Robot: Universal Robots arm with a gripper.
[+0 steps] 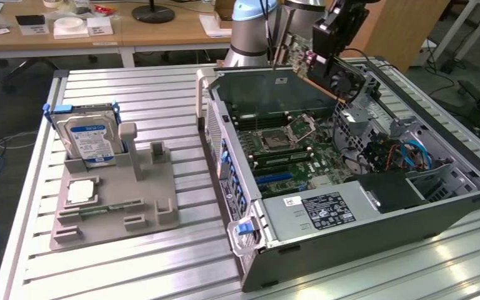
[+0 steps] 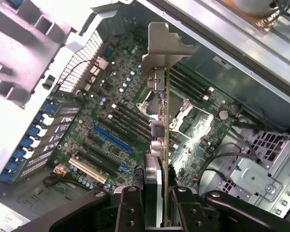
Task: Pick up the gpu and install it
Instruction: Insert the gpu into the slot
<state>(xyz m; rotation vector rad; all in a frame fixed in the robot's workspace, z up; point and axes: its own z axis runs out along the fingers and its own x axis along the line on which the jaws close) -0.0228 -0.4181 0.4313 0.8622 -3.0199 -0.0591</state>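
While tool (image 2: 157,195) clamps gpu (image 2: 166,48) above open case (image 1: 365,244), motherboard (image 2: 111,121) below; hard drive (image 1: 90,140) well apart.

An open computer case (image 1: 365,240) lies on its side on a slatted metal table (image 1: 140,87). Inside the case sit a green motherboard (image 1: 289,147) with 1 blue slot (image 2: 112,138), a grey power supply (image 1: 319,211) and blue cables (image 1: 411,153). Beside the case, on the exterior view's left, a grey holder (image 1: 107,231) carries 1 upright hard drive (image 1: 90,140) and 1 flat memory stick (image 1: 98,210). Beyond the case stands a wooden desk (image 1: 98,34).
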